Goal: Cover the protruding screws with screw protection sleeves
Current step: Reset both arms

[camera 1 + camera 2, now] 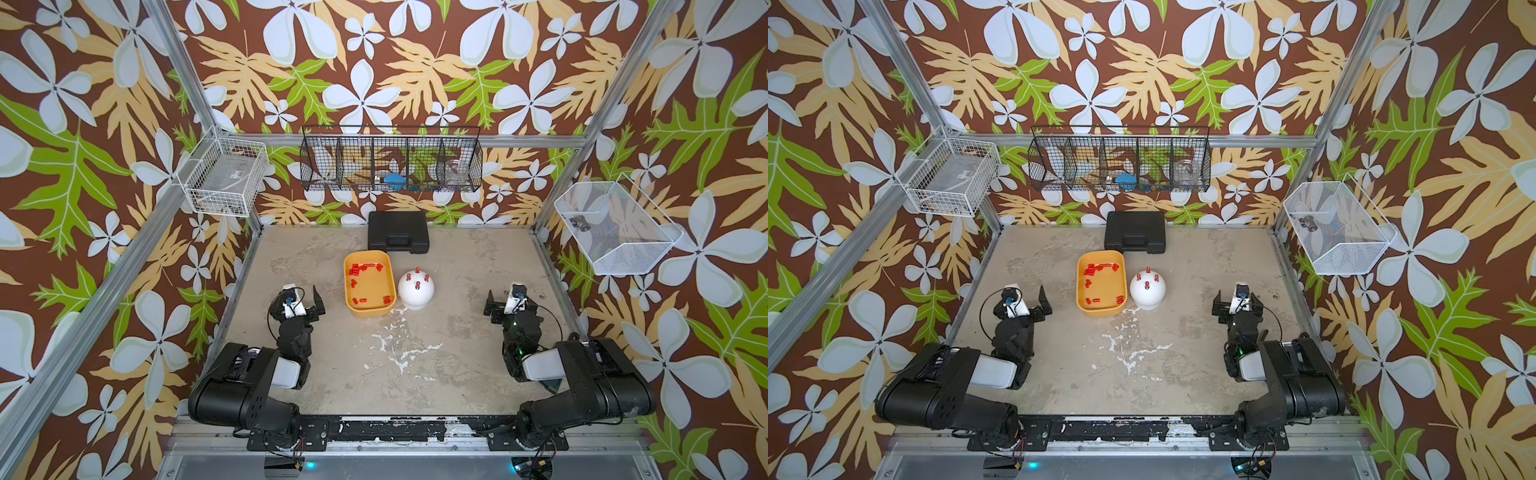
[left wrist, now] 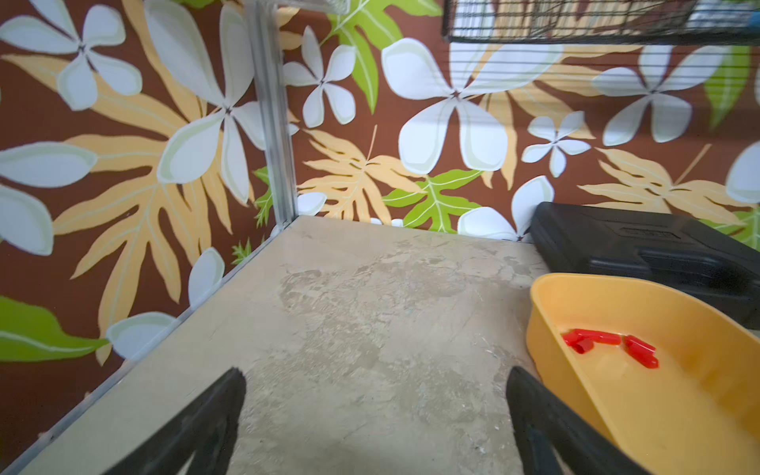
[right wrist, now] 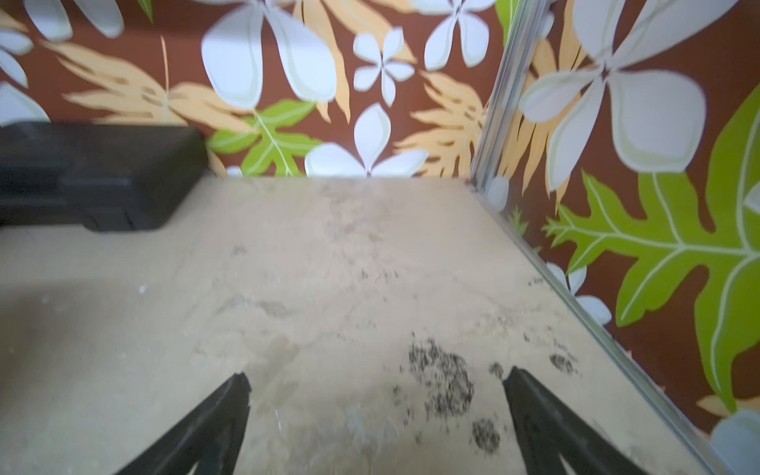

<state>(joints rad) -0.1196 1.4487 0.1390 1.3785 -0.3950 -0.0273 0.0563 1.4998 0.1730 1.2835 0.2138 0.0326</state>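
A white dome (image 1: 415,293) (image 1: 1147,296) stands mid-table in both top views. The protruding screws rise from its top, and each one shows a red sleeve (image 1: 418,285) (image 1: 1146,285) over it. Several loose screw protection sleeves (image 1: 355,271) (image 2: 596,339) lie in the yellow tray (image 1: 348,291) (image 2: 534,312) just left of the dome. My left gripper (image 1: 302,296) (image 2: 376,374) is open and empty, low over bare table left of the tray. My right gripper (image 1: 509,301) (image 3: 378,376) is open and empty too, well right of the dome.
A black case (image 1: 398,232) (image 3: 98,177) lies against the back wall behind the tray. A black wire rack (image 1: 390,166) hangs above it. White wire baskets (image 1: 224,176) (image 1: 615,228) hang on the side walls. Metal frame rails edge the table.
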